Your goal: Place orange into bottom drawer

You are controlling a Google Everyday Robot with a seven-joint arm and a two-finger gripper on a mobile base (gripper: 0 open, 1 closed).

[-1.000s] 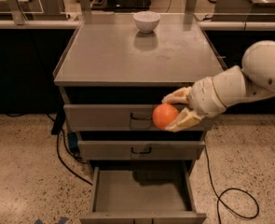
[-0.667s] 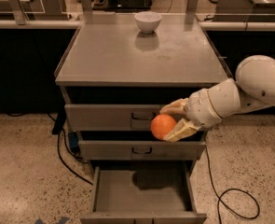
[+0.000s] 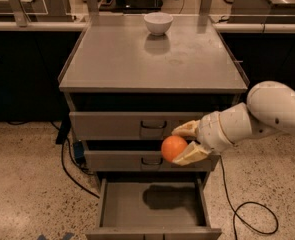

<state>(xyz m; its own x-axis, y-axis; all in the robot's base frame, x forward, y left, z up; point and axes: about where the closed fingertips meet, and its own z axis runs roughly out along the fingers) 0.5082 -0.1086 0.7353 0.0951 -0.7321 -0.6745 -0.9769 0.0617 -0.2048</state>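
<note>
The orange (image 3: 173, 148) is a small round fruit held between the cream fingers of my gripper (image 3: 183, 143), which is shut on it. The white arm reaches in from the right. The orange hangs in the air in front of the middle drawer, above the open bottom drawer (image 3: 152, 204), a wide shallow grey tray pulled out at the cabinet's foot. The arm's shadow falls on the drawer floor.
The grey cabinet top (image 3: 112, 59) carries a white bowl (image 3: 158, 23) at its back. Two upper drawers with dark loop handles (image 3: 152, 125) are closed. Black cables (image 3: 72, 169) lie on the speckled floor at left and right. Counters stand behind.
My gripper has carried the orange downward and a little left, from the top drawer's level to the middle drawer's front. The bottom drawer has stayed open.
</note>
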